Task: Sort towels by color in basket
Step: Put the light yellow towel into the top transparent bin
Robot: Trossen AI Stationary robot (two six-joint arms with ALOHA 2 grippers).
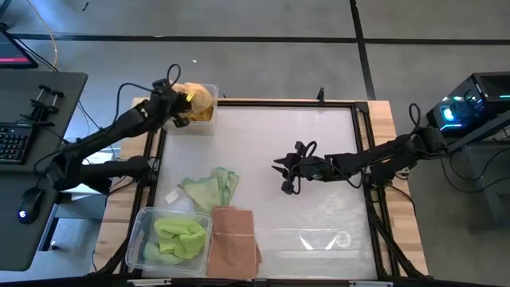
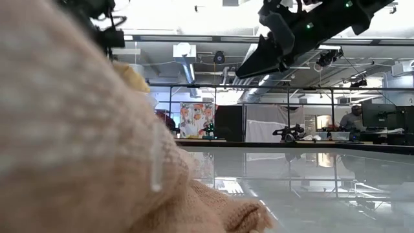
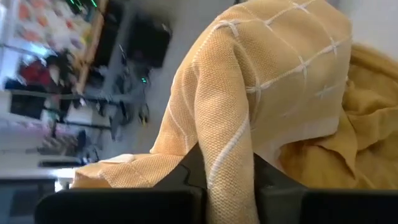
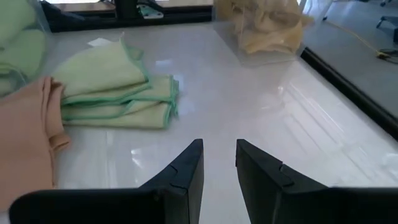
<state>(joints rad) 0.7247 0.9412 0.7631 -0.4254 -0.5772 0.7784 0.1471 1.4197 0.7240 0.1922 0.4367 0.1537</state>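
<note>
The left gripper (image 1: 185,106) is pinching a pale orange-yellow towel (image 3: 249,93) over the clear bin (image 1: 209,119) at eleven o'clock. The right gripper (image 1: 280,168) is waiting near centre, fingers parted and empty. A green towel (image 1: 213,186) and pink towel (image 1: 233,235) at seven o'clock are lying unsorted; the green bin (image 1: 143,231) is already holding some.

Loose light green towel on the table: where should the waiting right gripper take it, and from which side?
Judging by its pose, the right gripper should pinch the folded light green towel at its stacked green-trimmed edges, which face it, coming low from the table's middle.
</note>
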